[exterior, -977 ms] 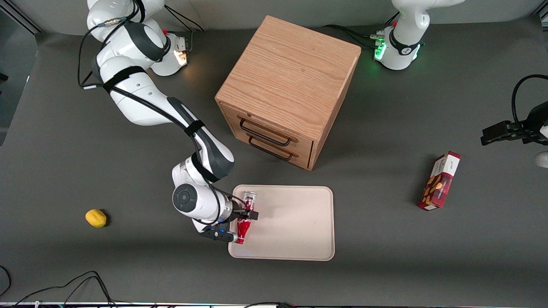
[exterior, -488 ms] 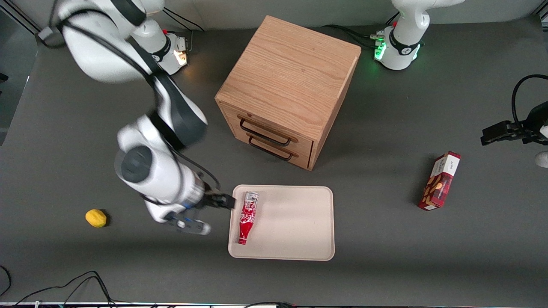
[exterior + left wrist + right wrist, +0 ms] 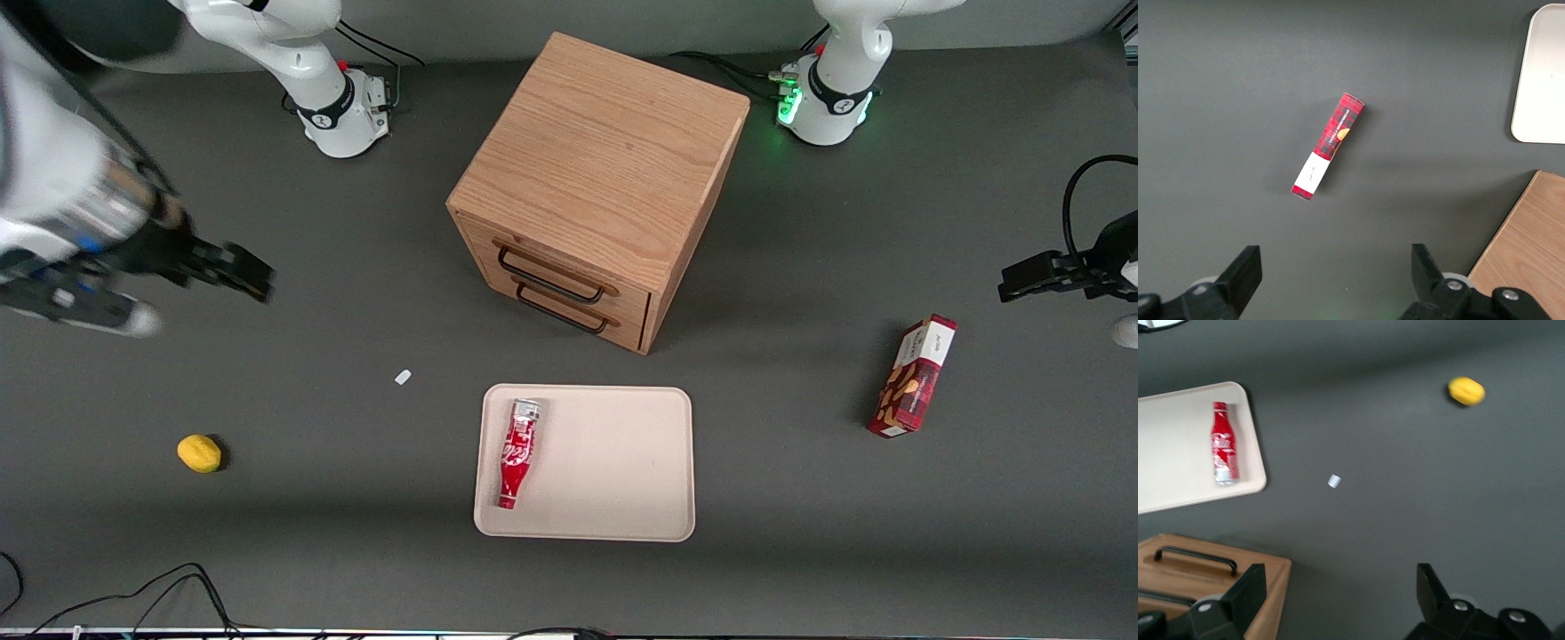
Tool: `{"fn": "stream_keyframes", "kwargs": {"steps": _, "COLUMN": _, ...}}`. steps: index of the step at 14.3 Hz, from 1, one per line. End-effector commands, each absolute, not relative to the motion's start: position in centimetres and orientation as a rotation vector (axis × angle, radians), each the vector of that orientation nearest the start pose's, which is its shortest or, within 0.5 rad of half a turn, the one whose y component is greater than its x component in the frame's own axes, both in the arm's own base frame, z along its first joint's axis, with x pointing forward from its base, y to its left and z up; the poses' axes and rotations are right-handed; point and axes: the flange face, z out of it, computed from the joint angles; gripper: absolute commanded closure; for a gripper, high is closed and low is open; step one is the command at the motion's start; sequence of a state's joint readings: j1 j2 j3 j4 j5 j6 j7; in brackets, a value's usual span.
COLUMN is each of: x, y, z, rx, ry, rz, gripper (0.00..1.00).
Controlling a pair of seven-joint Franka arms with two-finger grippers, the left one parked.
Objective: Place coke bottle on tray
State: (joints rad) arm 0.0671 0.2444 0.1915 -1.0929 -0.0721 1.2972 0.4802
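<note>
The coke bottle [image 3: 516,452] [image 3: 1224,443] lies flat on the cream tray [image 3: 613,471] [image 3: 1171,453], along the tray edge toward the working arm's end, silvery base toward the cabinet, red neck toward the front camera. My gripper [image 3: 238,270] [image 3: 1341,587] hangs high above the bare table, well away from the tray toward the working arm's end. Its fingers are spread wide and hold nothing.
A wooden two-drawer cabinet [image 3: 597,187] stands farther from the camera than the tray. A yellow lemon [image 3: 199,452] [image 3: 1466,391] and a small white scrap [image 3: 403,377] [image 3: 1333,481] lie on the table beside the tray, toward the working arm's end. A red snack box [image 3: 913,376] [image 3: 1329,146] lies toward the parked arm's end.
The gripper let go of the bottle on the tray, then rose and swung away toward the working arm's end. The bottle stays flat on the tray.
</note>
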Motion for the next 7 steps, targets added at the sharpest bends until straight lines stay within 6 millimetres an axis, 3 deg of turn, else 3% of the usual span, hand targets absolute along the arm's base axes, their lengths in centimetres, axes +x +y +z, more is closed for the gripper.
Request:
{"fn": "stream_keyframes", "kwargs": {"steps": 1, "x": 51.0, "y": 6.5, "z": 68.4, "rx": -3.118, "ry": 0.437, "rz": 0.114, "gripper": 0.00}}
{"fn": "stream_keyframes", "kwargs": {"steps": 3, "x": 47.0, "y": 5.4, "z": 67.3, "rx": -3.112, "ry": 0.461, "rz": 0.058, "gripper": 0.00}}
{"fn": "stream_keyframes", "kwargs": {"steps": 5, "x": 44.5, "y": 4.7, "z": 66.3, "rx": -3.100, "ry": 0.472, "rz": 0.003, "gripper": 0.00}}
{"fn": "stream_keyframes", "kwargs": {"steps": 7, "x": 44.9, "y": 4.9, "z": 67.0, "rx": -3.094, "ry": 0.492, "rz": -0.001, "gripper": 0.00}}
